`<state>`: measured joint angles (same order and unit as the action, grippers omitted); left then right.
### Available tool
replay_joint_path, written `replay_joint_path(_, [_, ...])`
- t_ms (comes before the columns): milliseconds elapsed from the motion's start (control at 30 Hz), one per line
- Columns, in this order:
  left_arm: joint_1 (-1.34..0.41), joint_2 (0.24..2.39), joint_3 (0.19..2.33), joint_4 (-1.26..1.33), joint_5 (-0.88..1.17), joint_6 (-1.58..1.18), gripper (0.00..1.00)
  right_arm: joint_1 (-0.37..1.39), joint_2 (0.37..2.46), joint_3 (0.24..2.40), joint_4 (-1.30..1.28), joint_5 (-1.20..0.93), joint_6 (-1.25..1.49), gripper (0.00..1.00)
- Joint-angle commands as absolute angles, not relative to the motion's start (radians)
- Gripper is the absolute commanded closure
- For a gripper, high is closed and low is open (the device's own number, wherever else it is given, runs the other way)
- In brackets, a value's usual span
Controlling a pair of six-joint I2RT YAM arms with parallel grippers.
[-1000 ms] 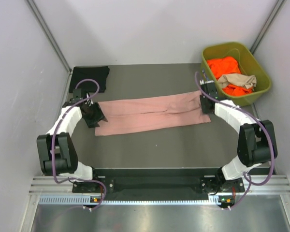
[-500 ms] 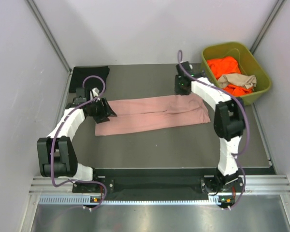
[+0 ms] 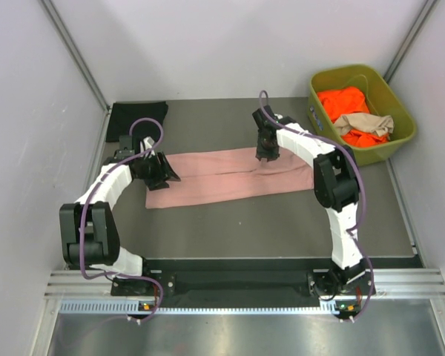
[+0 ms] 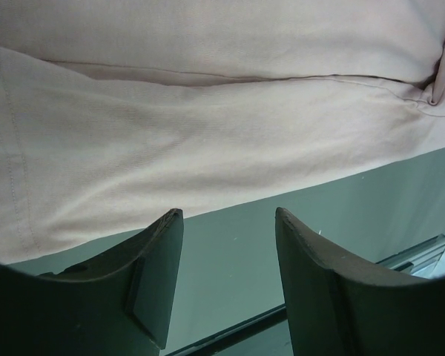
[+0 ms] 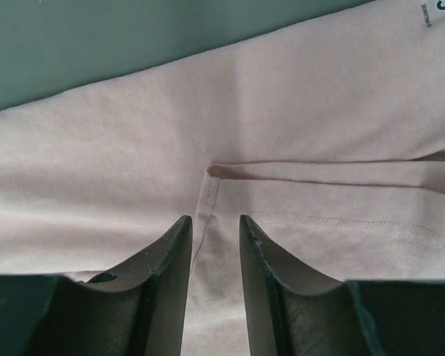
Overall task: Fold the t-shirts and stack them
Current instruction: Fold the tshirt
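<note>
Folded: black cloth t-shirt (image 3: 137, 119), far-left corner of table (image 3: 230, 222) | half-folded: dusty-pink cloth t-shirt (image 3: 233, 176) | waiting: orange t-shirt (image 3: 341, 100), tan t-shirt (image 3: 367, 122) | left gripper (image 4: 226, 222), right gripper (image 5: 215, 226): jaws apart, empty

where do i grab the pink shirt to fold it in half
Probably grip the pink shirt by its right short end, coming in low from the right so a finger slides under the edge. It lies flat as a long folded strip, so only the edges offer layers to pinch, and that end is bare while the left gripper sits at the other.
</note>
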<state>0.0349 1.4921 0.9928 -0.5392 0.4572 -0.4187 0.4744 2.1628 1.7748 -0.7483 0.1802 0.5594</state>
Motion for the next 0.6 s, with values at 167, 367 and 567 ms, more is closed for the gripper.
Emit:
replay_joint_path(167, [0.035,1.499,1.008,-0.531,0.482,-0.382,0.43,0.482,2.217,1.835,-0.703,0.219,0.574,0.71])
replay_joint_path(367, [0.035,1.496,1.002,-0.535,0.477,-0.373,0.43,0.482,2.238,1.858,-0.692,0.253,0.560,0.73])
replay_joint_path(567, [0.034,1.506,0.999,-0.529,0.485,-0.374,0.43,0.482,2.255,1.876,-0.684,0.268,0.538,0.77])
